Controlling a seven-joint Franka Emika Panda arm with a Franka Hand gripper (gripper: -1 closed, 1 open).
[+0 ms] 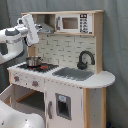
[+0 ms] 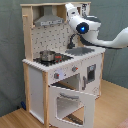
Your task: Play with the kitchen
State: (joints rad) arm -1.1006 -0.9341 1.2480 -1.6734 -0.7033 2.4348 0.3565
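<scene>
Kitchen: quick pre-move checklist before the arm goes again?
1. Oven door state: hangs open, swung out sideways. Not ok if the path crosses in front.
2. Pot on the hob: upright, seated. Ok.
3. Sink empty of items: appears so. Ok.
4. Faucet clear of the arm: ok.
5. Claw clearance: raised near the hood, above the counter. Ok.
6. Claw open or shut: cannot tell.

No text, label, brand or number can be read on the kitchen (image 1: 65, 75) or anything else.
</scene>
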